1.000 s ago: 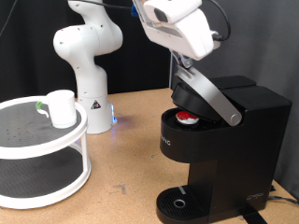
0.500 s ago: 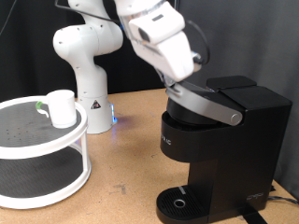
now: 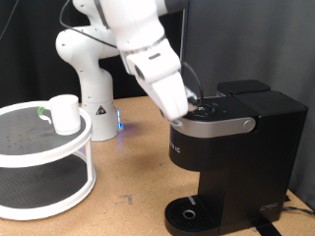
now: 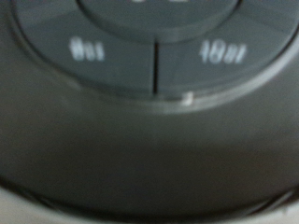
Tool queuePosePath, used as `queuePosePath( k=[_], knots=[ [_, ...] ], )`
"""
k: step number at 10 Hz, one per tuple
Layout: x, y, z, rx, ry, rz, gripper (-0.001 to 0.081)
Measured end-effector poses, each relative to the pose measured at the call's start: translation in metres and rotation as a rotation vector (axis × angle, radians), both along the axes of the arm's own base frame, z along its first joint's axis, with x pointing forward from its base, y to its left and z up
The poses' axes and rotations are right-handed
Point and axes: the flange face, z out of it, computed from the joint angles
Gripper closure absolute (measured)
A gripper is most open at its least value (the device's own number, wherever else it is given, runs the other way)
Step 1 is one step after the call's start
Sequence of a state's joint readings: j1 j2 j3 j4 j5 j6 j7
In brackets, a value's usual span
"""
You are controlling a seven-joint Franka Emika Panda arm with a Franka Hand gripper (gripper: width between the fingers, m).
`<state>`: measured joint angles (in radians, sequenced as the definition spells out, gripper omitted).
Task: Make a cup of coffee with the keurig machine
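The black keurig machine (image 3: 231,157) stands at the exterior view's right with its grey lid (image 3: 221,123) shut down flat. The arm's hand (image 3: 177,93) presses on the top of that lid; the gripper's fingers are hidden against the lid. The wrist view shows only the lid's dark button panel (image 4: 149,56) very close, with pale size marks on two buttons, and no fingers. The white cup (image 3: 64,113) stands upright on the top tier of the white round stand at the exterior view's left, far from the gripper. The drip tray (image 3: 189,213) at the machine's base holds nothing.
The white two-tier round stand (image 3: 44,182) takes up the exterior view's left. The white robot base (image 3: 91,69) stands behind it, with a blue light low beside it. Bare wooden table (image 3: 133,177) lies between the stand and the machine.
The arm has swung down and pushed the lid from raised and open to fully shut. The red pod seen in the brew head is now covered.
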<state>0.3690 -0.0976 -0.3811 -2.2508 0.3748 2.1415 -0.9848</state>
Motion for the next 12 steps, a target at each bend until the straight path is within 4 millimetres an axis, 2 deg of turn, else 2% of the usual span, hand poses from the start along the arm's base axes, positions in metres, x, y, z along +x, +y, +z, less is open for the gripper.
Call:
queuePosePath(
  k=[6,12],
  knots=[
    [0.003,-0.006,-0.004,0.040,-0.008,-0.030,0.0803],
    [-0.003,-0.017,-0.004,0.161,-0.047,-0.003,0.0803]
  ],
)
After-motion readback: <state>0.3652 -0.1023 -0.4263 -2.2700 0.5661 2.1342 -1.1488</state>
